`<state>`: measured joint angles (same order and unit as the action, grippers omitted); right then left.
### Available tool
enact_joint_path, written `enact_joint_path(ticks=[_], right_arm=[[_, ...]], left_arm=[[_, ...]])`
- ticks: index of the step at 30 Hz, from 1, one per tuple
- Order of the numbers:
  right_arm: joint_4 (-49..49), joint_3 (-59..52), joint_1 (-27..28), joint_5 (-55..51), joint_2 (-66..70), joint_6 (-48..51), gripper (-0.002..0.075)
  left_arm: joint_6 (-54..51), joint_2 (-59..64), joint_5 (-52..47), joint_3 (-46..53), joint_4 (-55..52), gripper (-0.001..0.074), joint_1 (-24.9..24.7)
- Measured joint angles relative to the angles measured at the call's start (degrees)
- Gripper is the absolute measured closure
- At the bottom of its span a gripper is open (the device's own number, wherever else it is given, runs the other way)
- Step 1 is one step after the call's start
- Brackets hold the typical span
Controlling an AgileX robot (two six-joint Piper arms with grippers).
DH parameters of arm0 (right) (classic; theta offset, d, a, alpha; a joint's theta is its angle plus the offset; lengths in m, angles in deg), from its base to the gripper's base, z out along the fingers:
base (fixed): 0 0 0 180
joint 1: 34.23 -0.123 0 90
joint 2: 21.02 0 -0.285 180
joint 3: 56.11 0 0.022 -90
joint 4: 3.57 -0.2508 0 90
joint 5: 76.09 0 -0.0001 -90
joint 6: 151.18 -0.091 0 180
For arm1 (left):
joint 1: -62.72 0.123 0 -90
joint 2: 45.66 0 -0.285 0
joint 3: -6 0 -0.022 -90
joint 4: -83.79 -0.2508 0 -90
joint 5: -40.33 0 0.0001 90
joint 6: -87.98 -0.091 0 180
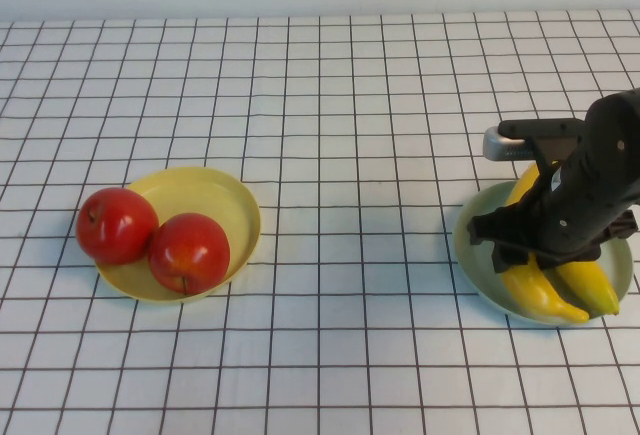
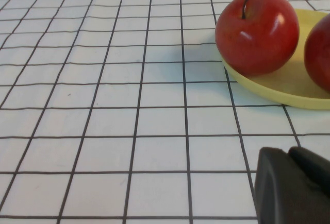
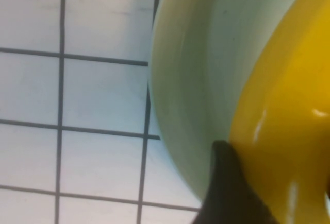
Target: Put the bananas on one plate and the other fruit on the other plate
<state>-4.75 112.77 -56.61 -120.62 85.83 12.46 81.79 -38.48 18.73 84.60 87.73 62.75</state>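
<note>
Two yellow bananas (image 1: 540, 293) (image 1: 590, 287) lie side by side in the pale blue-green plate (image 1: 478, 255) at the right of the table. My right gripper (image 1: 545, 255) hangs low over them, straddling one banana (image 3: 289, 105) that rests in the plate (image 3: 206, 54). Two red apples (image 1: 117, 225) (image 1: 189, 252) sit in the pale yellow plate (image 1: 225, 200) at the left. My left gripper (image 2: 289, 152) is shut and empty, low over the cloth, a little way from the nearer apple (image 2: 257, 32) and the yellow plate's rim (image 2: 278, 87). The left arm is out of the high view.
A white cloth with a black grid (image 1: 350, 155) covers the whole table. Nothing stands between the two plates or behind them up to the far wall.
</note>
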Motion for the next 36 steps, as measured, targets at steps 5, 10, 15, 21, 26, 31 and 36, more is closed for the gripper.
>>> enact_joint_path(ticks=[5,10,15,21,26,31,36], right_arm=[[-0.09,0.0,0.0,-0.03,0.0,0.0,0.0274],[-0.73,0.0,0.0,-0.16,-0.13,0.09,0.0248],[-2.02,0.0,0.0,0.23,-6.09,1.16,0.0363],[-1.03,-3.04,0.0,5.02,-24.14,1.28,0.0694],[-0.27,-12.57,0.0,16.58,-41.43,0.6,0.0734],[0.25,-18.65,0.0,18.05,-51.4,3.05,0.074],[2.15,-20.7,0.0,8.0,-56.42,2.62,0.074]], left_arm=[[0.0,0.0,0.0,0.0,0.0,0.0735,0.0],[0.0,0.0,0.0,0.0,0.0,0.0735,0.0],[0.0,0.0,0.0,0.0,0.0,0.0735,0.0],[0.0,0.0,0.0,0.0,0.0,0.0736,0.0],[0.0,0.0,0.0,0.0,0.0,0.0736,0.0],[0.0,0.0,0.0,0.0,0.0,0.0735,0.0],[0.0,0.0,0.0,0.0,0.0,0.0735,0.0]])
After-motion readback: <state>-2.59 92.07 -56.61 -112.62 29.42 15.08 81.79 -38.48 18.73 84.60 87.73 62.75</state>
